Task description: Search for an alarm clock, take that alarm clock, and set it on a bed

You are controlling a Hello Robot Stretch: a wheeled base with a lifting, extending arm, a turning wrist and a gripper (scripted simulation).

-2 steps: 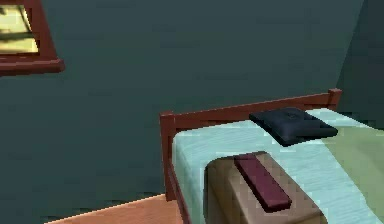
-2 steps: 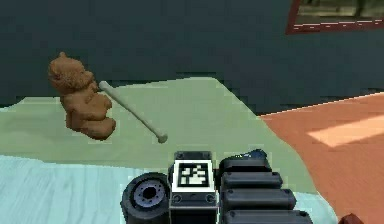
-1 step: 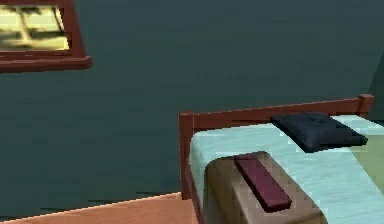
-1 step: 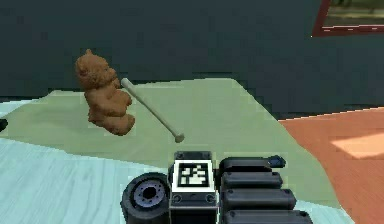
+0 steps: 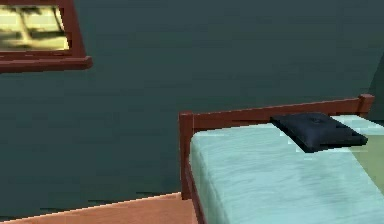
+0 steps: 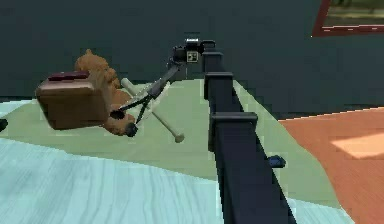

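Brown and boxy, an object is seen at the tip of the claw, over the pale green bed, left of the arm; whether it is held, or is the alarm clock, cannot be told.

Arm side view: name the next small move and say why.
Probably lower the arm slightly. The hand reaches out over the bed, with a brown boxy thing near its far end. Whether the hand holds it cannot be told, so a small drop before setting down seems safest.
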